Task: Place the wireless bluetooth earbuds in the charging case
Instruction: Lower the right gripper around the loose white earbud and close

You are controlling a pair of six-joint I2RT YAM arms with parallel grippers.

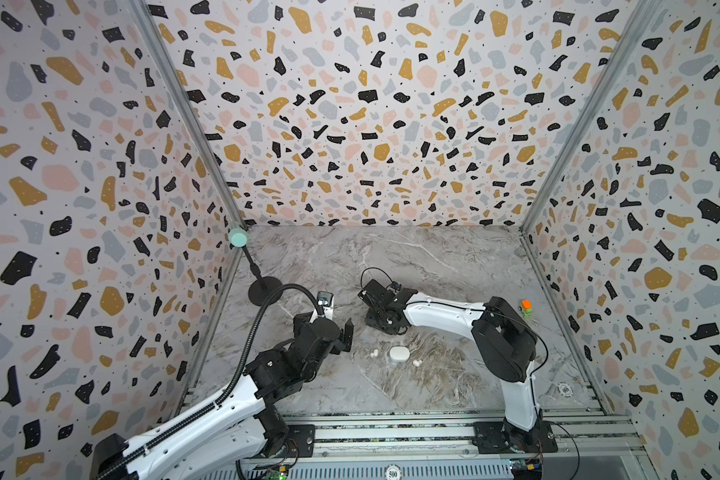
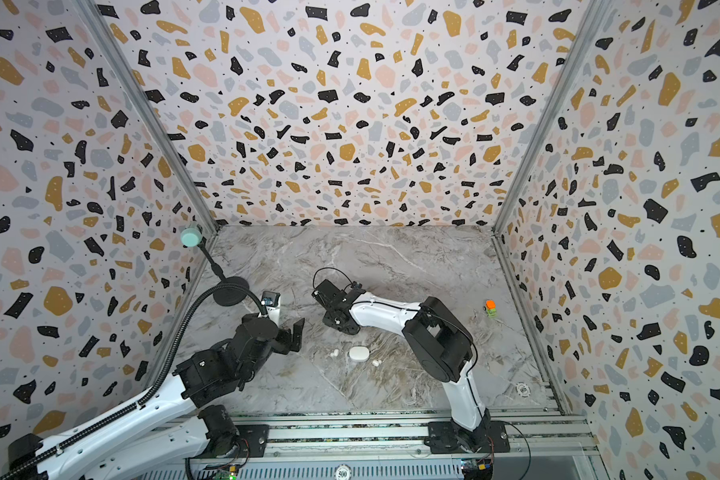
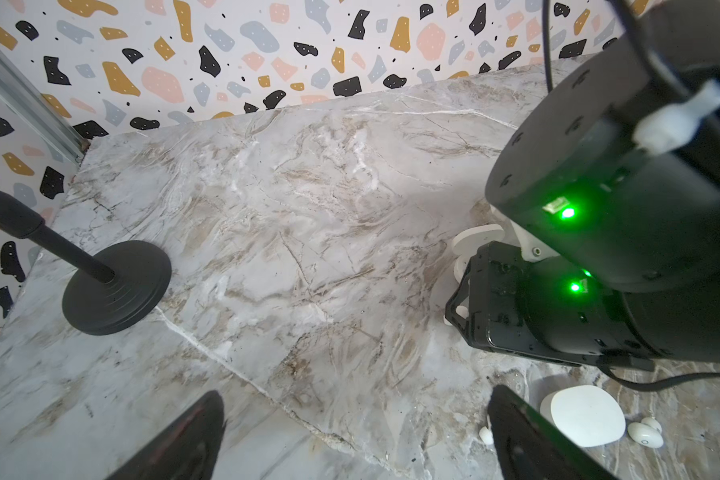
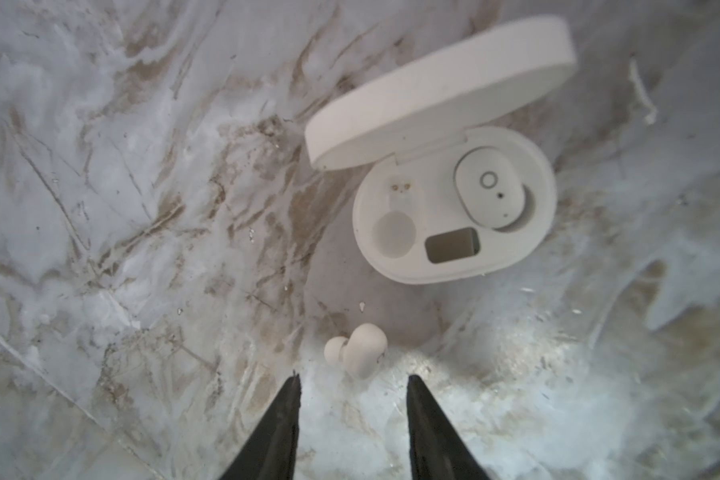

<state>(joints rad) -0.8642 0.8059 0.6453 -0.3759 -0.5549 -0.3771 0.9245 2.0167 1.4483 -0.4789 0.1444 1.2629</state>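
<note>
Marble tabletop (image 4: 142, 208), terrazzo walls (image 1: 350, 104): my right gripper (image 4: 352, 380) hovers half-open and empty just short of 1 loose earbud (image 4: 360, 349) lying near the open charging case (image 4: 516, 257), where a 2nd earbud (image 4: 489, 189) sits seated. Glossy, white, rounded, I judge it light and slippery; pinch its broad body gently. Left gripper (image 3: 357, 392) gapes wide, empty
</note>
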